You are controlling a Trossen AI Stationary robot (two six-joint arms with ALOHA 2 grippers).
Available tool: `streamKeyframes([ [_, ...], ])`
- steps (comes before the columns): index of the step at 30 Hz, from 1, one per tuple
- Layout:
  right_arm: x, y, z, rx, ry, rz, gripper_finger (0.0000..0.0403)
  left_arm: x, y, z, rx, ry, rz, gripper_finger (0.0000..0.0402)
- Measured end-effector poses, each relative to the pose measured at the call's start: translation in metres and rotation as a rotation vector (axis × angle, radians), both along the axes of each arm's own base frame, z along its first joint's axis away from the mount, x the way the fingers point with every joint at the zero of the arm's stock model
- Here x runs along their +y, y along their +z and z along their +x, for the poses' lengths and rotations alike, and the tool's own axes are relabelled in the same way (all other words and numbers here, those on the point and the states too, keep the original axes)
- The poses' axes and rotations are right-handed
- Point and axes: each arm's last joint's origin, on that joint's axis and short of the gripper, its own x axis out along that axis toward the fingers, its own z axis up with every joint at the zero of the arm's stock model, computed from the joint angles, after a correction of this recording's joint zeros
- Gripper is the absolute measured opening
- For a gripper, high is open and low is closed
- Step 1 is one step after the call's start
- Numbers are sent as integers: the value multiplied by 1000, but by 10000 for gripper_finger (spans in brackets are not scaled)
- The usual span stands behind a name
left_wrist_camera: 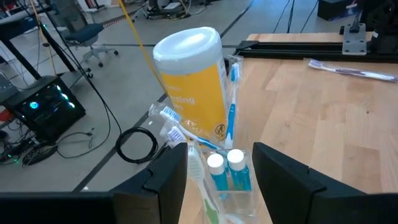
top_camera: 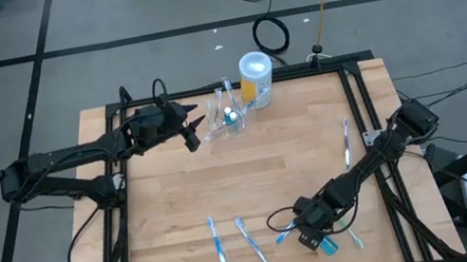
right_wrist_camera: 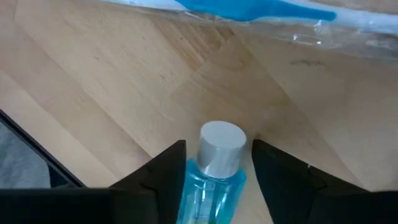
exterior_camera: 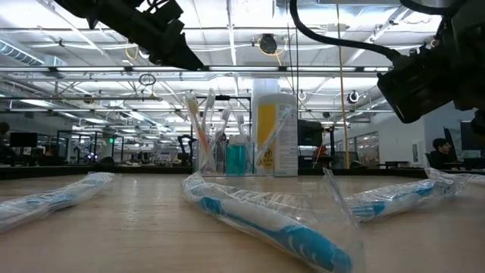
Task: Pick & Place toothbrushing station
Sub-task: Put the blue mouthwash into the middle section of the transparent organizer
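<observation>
While the left gripper [top_camera: 198, 130] hovers near the table's [top_camera: 178, 199] far edge with its jaws spread apart, the clear plastic cup [left_wrist_camera: 233, 196] sits directly ahead of them, partly between the two dark fingers [left_wrist_camera: 166, 177] in the left wrist view. Whether the fingers actually touch the cup's wall cannot be told. Inside the cup stand two small blue bottles with white caps [left_wrist_camera: 226, 169], side by side, together with several wrapped toothbrushes that lean outward past its rim. Just beyond the cup, farther from the jaws, stands the taller yellow container with a white lid [left_wrist_camera: 191, 81], with a blue-handled toothbrush [left_wrist_camera: 232, 99] resting against its side.

The right gripper [top_camera: 323, 242] is low at the near edge of the table. Its jaws stand on either side of a small blue bottle with a silvery cap [right_wrist_camera: 214, 162], which lies between the two fingers [right_wrist_camera: 165, 177]; the fingers sit close against the bottle's sides, though a firm grip cannot be confirmed. Ahead of these jaws lies a wrapped blue toothbrush [right_wrist_camera: 261, 11] on the wood.

More wrapped toothbrushes lie loose on the table: two near the front [top_camera: 219, 244], to one side of the right gripper, and one [top_camera: 347, 142] alone further back, near the table's right side, beside the right arm. The low view shows another wrapped brush [exterior_camera: 265, 220] lying close to the camera.
</observation>
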Motion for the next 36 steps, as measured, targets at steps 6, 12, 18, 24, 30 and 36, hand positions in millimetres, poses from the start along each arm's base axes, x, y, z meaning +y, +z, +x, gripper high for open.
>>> streamKeyframes([
  [6, -3, -1, 1, 9, 8, 2, 111, 0, 0, 0, 3, -2, 6, 189],
  [12, -8, -1, 5, -6, 10, 20, 88, 0, 1, 0, 9, -9, 26, 189],
  [18, -17, 13, 13, -121, -30, 6, 95, 0, 0, 0, 14, -11, 33, 189],
  [24, -33, 45, 24, -382, -22, -53, 93, 0, 1, 0, 11, -11, 33, 189],
  [30, -60, 78, 32, -656, 43, -265, 94, 0, 1, 0, 21, -18, 49, 189],
  [36, -94, 96, 40, -797, 169, -642, 94, 0, 1, 0, 19, -17, 48, 189],
])
